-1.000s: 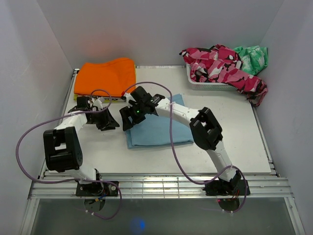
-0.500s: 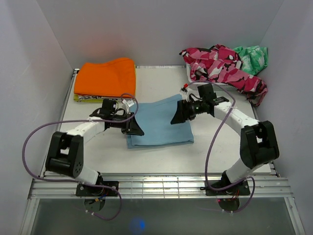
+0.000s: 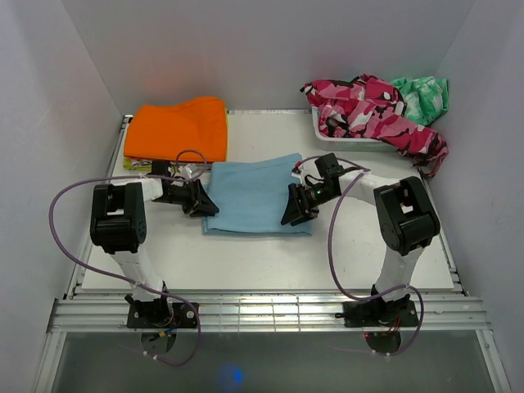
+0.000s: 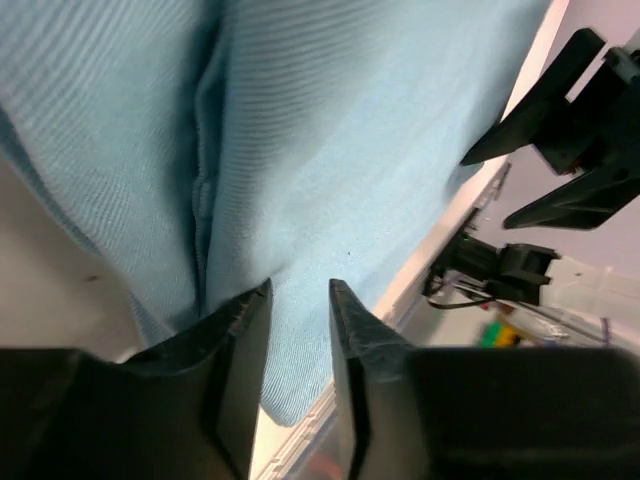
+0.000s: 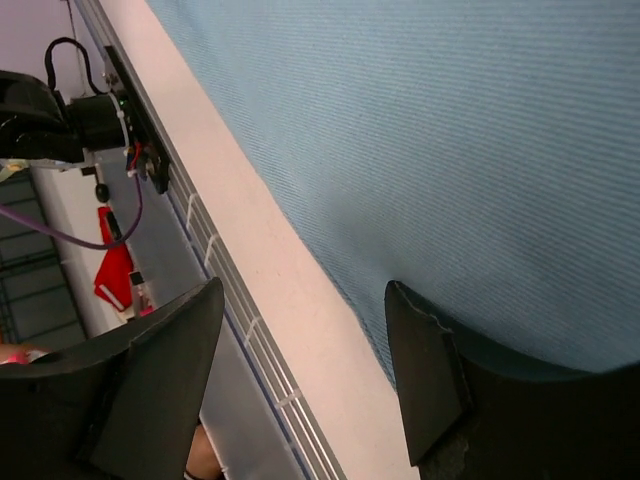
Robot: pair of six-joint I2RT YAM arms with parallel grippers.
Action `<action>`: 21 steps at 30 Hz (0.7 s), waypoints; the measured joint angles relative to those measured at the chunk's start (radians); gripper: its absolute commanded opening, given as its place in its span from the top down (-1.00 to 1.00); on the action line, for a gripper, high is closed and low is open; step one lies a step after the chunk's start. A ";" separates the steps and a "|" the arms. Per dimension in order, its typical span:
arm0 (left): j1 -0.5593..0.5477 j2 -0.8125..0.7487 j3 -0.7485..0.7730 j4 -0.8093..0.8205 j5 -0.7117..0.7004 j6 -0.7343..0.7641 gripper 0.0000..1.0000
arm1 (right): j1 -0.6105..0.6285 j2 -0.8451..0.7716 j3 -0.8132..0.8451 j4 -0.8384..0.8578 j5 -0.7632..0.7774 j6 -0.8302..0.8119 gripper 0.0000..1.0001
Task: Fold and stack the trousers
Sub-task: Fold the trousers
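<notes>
White walls box in a pale tabletop (image 3: 246, 258) with two black-and-white robot arms bolted at its near edge. The left hand (image 3: 199, 202) lies low at the left border of the trousers (image 3: 258, 196). Its wrist camera shows the fingers (image 4: 240, 340) drawn close together, with nothing pinched in the narrow gap between them. The right hand (image 3: 290, 213) sits at the opposite, right border. Its fingers (image 5: 420, 360) are spread wide apart and grip nothing, one over the cloth and the other over bare tabletop. Between the two hands the light-blue trousers lie folded into a flat, roughly square pad at the middle of the tabletop. An orange garment (image 3: 176, 127), also folded, rests in the far left corner, just beyond the left hand. At the far right stands a white basket (image 3: 354, 143), close to the trousers. A pink camouflage garment (image 3: 368, 106) spills over its rim, with a green garment (image 3: 422, 94) bunched behind it.
</notes>
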 measured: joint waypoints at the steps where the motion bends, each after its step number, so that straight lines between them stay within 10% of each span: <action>1: 0.014 -0.008 0.015 0.000 -0.005 0.018 -0.01 | 0.003 0.000 0.027 -0.014 0.014 -0.003 -0.42; 9: 0.061 -0.372 -0.039 0.001 -0.011 0.043 -0.96 | 0.166 -0.130 0.338 -0.050 0.352 -0.167 -0.48; 16: 0.198 -0.613 -0.057 0.012 -0.084 -0.050 -0.96 | 0.617 -0.122 0.424 0.037 0.716 -0.420 -0.49; 21: 0.283 -0.607 -0.050 -0.068 -0.169 -0.074 -0.96 | 0.719 0.070 0.484 0.047 0.856 -0.468 -0.49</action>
